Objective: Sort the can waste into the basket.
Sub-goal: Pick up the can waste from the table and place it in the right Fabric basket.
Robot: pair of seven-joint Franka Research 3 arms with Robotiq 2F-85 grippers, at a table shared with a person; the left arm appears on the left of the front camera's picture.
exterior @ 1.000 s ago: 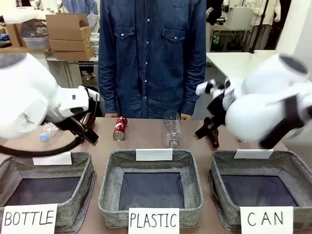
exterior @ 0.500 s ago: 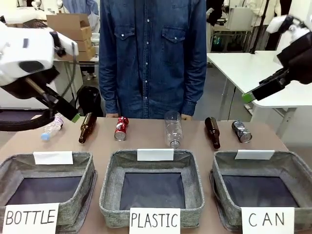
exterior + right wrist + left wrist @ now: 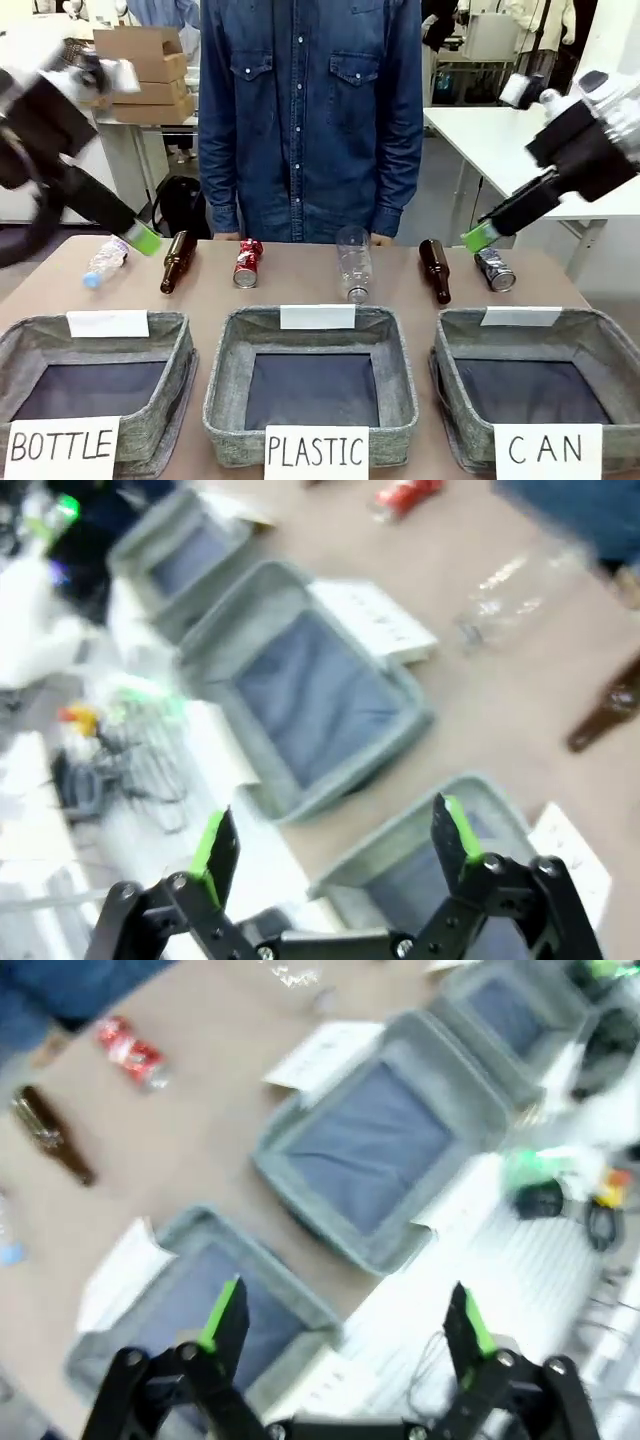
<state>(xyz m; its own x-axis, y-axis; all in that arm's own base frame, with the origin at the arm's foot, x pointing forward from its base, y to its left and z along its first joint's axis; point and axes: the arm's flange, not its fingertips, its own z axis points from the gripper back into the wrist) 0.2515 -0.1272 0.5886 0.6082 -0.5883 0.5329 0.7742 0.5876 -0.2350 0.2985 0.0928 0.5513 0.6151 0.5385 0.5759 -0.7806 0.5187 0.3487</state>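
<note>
Blue can (image 3: 495,269) near right edge of table (image 3: 300,292), beyond CAN basket (image 3: 600,328).

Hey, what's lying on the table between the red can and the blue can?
In the front view, two things: going from the red can, a clear plastic bottle, then a brown glass bottle beside the blue can.

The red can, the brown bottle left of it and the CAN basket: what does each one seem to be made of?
Red can: thin painted metal, probably aluminium; it looks crumpled and glossy.
Brown bottle: likely glass; it is dark amber with a shiny surface.
CAN basket: grey woven fabric, matte and coarse, with a smoother dark lining inside.
</note>
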